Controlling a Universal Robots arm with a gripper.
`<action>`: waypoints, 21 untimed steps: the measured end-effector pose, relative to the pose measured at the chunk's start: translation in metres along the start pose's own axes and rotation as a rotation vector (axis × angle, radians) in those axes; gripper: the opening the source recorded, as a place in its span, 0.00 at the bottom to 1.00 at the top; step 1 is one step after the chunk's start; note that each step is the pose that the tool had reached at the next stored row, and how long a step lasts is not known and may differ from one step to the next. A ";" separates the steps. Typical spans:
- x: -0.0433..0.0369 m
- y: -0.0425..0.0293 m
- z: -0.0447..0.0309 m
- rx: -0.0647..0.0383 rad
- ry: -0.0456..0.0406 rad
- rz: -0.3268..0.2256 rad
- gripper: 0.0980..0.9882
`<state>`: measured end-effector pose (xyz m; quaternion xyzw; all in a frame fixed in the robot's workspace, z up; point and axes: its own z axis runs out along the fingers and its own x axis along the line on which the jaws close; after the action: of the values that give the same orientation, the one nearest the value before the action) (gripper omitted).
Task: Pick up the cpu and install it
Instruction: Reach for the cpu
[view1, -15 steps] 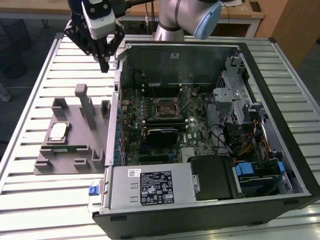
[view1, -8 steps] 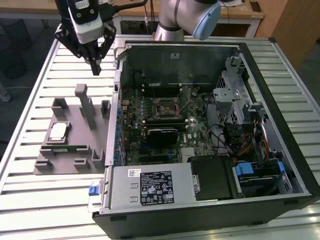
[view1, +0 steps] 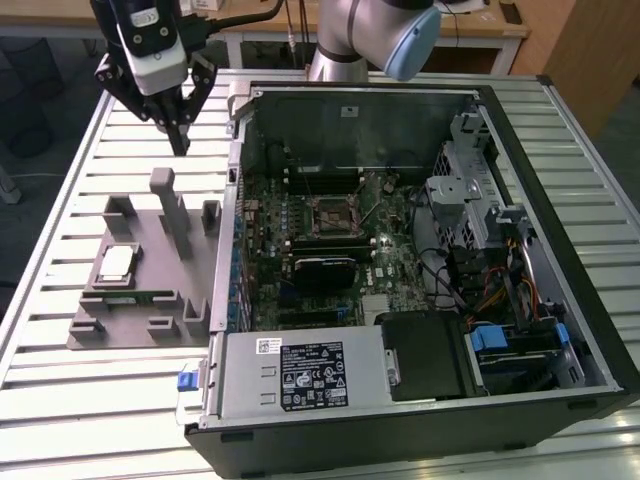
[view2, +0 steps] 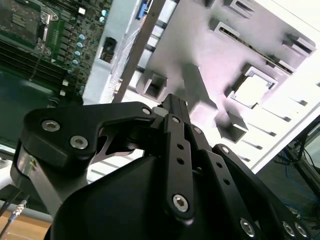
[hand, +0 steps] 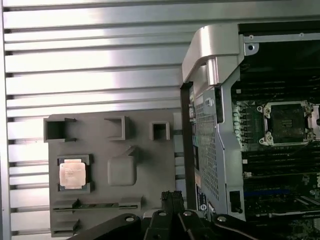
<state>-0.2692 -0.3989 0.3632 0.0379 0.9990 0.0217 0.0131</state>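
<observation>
The cpu (view1: 117, 262) is a pale silver square chip lying flat in a recess of the grey holder tray (view1: 150, 325) at the exterior view's left. It also shows in both wrist views (hand: 73, 174) (view2: 252, 89). My gripper (view1: 180, 146) hangs in the air above the slatted table, beyond the tray's far edge and well apart from the cpu. Its black fingers meet at the tips (hand: 171, 195) (view2: 173, 101), shut on nothing. The open cpu socket (view1: 333, 213) (hand: 286, 122) sits on the motherboard inside the open computer case.
The open computer case (view1: 420, 400) lies on its side right of the tray, its metal wall (hand: 212, 65) close by. Upright posts (view1: 165, 205) rise from the tray. A green memory stick (view1: 130, 297) lies in a tray slot. Slatted table (view1: 60, 200) surrounds all.
</observation>
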 end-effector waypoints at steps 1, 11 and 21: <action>0.0028 -0.0002 0.0008 0.000 -0.0001 0.000 0.01; 0.0327 -0.0028 0.0077 0.000 -0.0001 0.000 0.01; 0.0633 -0.0055 0.0153 0.000 -0.0001 0.000 0.01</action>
<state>-0.3323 -0.3989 0.3462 0.0378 0.9990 0.0217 0.0131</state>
